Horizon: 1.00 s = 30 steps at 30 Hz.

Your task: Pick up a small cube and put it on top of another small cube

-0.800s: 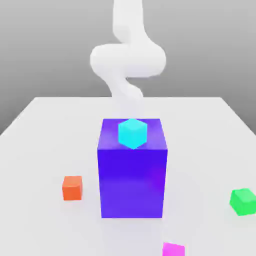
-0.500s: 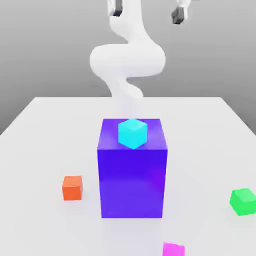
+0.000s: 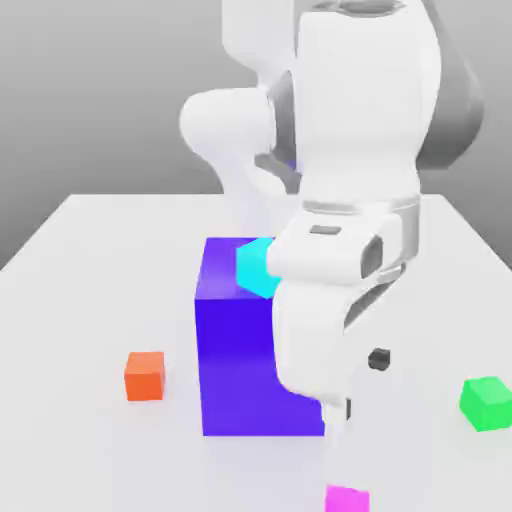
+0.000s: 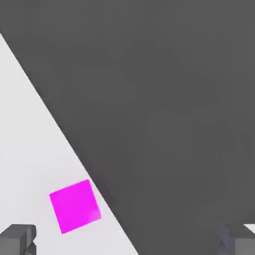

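Item: magenta cube [image 3: 347, 498] at the tabletop's [image 3: 90, 280] near edge, green cube [image 3: 487, 402] well apart to the exterior view's right, end effector [image 3: 360, 385] spread empty above; we judge a misaligned descent could nudge the magenta cube off the edge.

Blue-purple block [image 3: 235, 370] and cyan cube [image 3: 254, 266] partly behind arm [image 3: 350, 200]

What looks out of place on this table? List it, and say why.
Two things stand out. The magenta cube sits right at the table's near edge, close to falling off. The cyan cube is perched on the big blue-purple block, turned askew to the block's edges. The orange cube and green cube look ordinary.
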Each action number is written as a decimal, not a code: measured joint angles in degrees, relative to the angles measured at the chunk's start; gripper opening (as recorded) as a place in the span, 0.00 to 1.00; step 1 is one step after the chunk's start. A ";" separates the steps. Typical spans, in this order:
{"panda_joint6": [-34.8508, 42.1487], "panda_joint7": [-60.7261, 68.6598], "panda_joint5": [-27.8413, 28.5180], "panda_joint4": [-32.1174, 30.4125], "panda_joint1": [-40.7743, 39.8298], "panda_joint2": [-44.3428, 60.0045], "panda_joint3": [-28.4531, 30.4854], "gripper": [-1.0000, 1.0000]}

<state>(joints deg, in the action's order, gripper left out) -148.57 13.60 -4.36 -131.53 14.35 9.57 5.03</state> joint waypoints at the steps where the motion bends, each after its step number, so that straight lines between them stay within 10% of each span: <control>1: -0.64 1.98 0.19 0.00 -0.14 2.06 -0.42 0.50; 9: -9.43 10.09 1.67 1.67 -1.27 18.54 -2.86 0.50; 10: -10.46 10.21 1.57 1.95 -1.37 19.88 -2.98 0.00; 21: -4.82 9.71 2.36 0.40 -1.20 12.81 -2.71 0.00; 30: -1.24 18.12 7.14 -10.29 12.02 -1.19 -17.41 0.00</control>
<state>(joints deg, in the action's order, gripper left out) -149.81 31.71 2.78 -141.82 26.37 8.39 -12.38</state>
